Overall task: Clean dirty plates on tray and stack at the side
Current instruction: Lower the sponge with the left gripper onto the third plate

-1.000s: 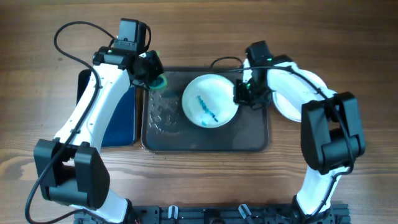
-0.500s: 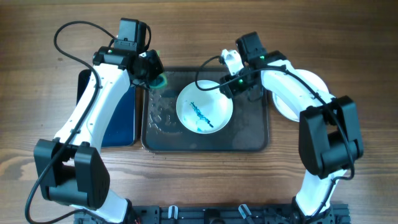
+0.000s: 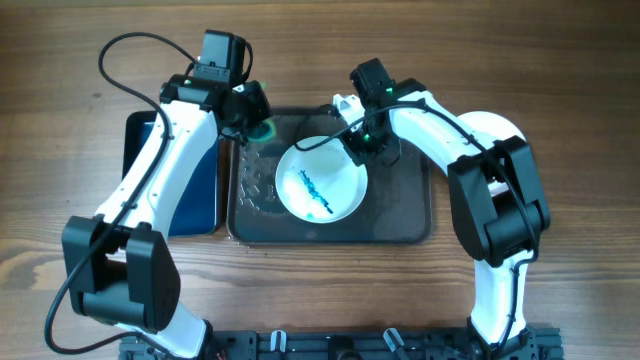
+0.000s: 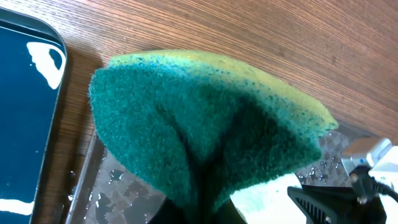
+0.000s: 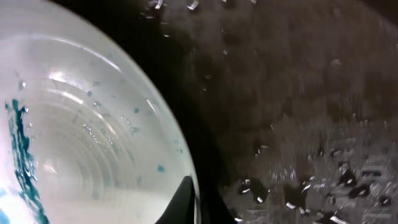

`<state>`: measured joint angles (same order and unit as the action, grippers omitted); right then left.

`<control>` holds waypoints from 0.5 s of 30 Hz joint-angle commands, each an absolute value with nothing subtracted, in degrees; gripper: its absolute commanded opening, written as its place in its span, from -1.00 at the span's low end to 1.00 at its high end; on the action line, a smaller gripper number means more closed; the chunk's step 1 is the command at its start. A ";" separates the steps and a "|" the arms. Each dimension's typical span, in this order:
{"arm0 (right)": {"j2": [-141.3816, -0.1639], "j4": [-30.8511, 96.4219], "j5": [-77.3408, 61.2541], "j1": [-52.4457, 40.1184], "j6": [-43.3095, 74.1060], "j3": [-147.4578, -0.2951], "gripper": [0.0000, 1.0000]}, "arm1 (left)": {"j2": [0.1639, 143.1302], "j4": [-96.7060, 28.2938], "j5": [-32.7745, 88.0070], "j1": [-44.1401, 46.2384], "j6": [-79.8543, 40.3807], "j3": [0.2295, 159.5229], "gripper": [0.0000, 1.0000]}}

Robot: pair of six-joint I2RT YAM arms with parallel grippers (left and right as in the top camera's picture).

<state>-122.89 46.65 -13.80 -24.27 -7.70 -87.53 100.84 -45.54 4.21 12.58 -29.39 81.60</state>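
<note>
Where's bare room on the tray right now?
Free: tray floor between the plate and the right rim; narrower strip between plate and left rim, below the sponge. Crowded: top edge, where left gripper and right gripper sit.

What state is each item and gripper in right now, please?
dirty plate: blue-streaked, on the tray, gripped at its rim.
sponge: folded, pinched.
tray: wet, dotted with droplets.
right gripper: shut on the dirty plate.
left gripper: shut on the sponge.
side plate: beside the tray, partly hidden by the arm.
</note>
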 commanded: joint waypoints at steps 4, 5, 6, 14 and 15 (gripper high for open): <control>-124.66 55.81 -17.80 -24.32 26.37 -87.83 -0.91 | 101.30 -44.97 4.49 13.52 -28.95 82.06 -0.92; -124.66 53.87 -21.10 -24.43 30.04 -87.18 -0.91 | 101.30 -44.75 4.49 13.93 -28.95 82.06 -0.92; -124.66 51.35 -23.07 -24.60 30.44 -86.59 -0.92 | 101.32 -44.51 4.47 14.35 -28.95 82.06 -0.92; -124.84 45.19 -25.28 -25.10 32.91 -84.29 -0.91 | 107.00 -44.99 4.49 17.85 -28.91 81.58 -0.92; -124.84 45.19 -25.28 -25.10 32.69 -84.29 -0.91 | 108.07 -45.17 4.49 18.15 -28.91 81.54 -0.92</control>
